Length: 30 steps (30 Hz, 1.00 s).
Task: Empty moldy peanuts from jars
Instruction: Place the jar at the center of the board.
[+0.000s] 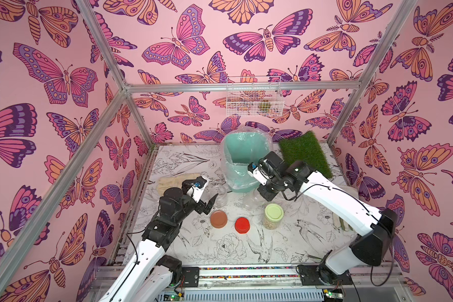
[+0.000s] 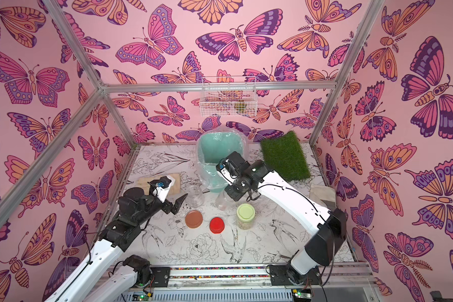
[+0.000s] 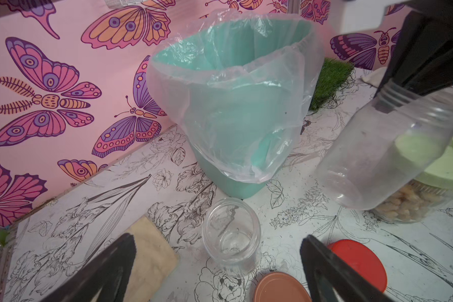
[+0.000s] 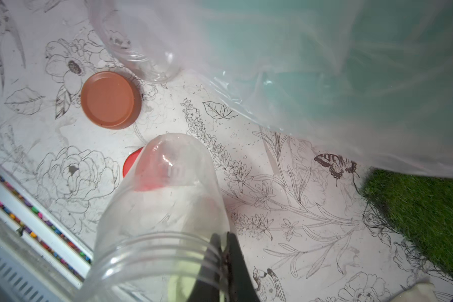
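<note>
Done: two of the three jars are seen empty and without lids. The standing jar (image 3: pixel 232 235) is set upright on the table (image 1: pixel 285 251), and the held jar (image 4: pixel 162 209) is also clear inside.
Left to do: the green-lidded jar (image 1: pixel 273 216) is closed, and the moldy peanuts (image 3: pixel 403 206) are seen as a heap through its wall. About two thirds of the work is judged to be finished.
Right gripper (image 4: pixel 224 248): the jaws are pressed together on the threaded rim of the held jar, with the wall pinched between them. The jar is carried tilted, between the foot of the bin (image 1: pixel 243 159) and the green-lidded jar. Whether its bottom touches the table cannot be told.
Left gripper (image 1: pixel 211 202): the jaws are spread wide and nothing is held. The standing jar is just in front of them.
Lids: the brown lid (image 1: pixel 218 219) and the red lid (image 1: pixel 242 224) are laid on the table, near one another.
Bin: a clear liner (image 3: pixel 246 104) is fitted in it. Its bottom is not shown, so peanuts inside cannot be confirmed.
Around: a grass mat (image 1: pixel 305 154) is placed in the back corner, a beige cloth (image 1: pixel 170 183) is spread beside the left arm, and a wire basket (image 1: pixel 254 99) is hung on the wall.
In the way: the held jar is very close to the green-lidded jar, so it probably has to be put down first.
</note>
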{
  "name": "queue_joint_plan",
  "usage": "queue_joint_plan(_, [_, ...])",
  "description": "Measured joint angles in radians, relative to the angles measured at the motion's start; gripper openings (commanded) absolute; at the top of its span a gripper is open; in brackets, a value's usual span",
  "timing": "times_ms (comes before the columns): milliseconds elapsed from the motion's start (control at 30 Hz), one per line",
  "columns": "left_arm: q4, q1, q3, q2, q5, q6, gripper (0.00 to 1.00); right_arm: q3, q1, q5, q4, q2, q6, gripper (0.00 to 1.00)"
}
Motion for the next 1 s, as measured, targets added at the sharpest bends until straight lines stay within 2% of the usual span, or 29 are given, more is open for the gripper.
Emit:
queue_joint_plan(200, [0.003, 0.005, -0.013, 0.011, 0.003, -0.004, 1.00, 0.000, 0.006, 0.031, 0.039, 0.113, 0.069, 0.04])
queue_joint_plan(767, [0.007, 0.038, -0.041, 0.029, 0.023, -0.001, 1.00, 0.022, 0.042, 0.094, 0.123, 0.243, 0.169, 0.09])
queue_joint_plan(1000, [0.008, 0.049, -0.041, 0.029, 0.032, 0.000, 1.00, 0.050, 0.043, 0.118, 0.126, 0.261, 0.171, 0.25])
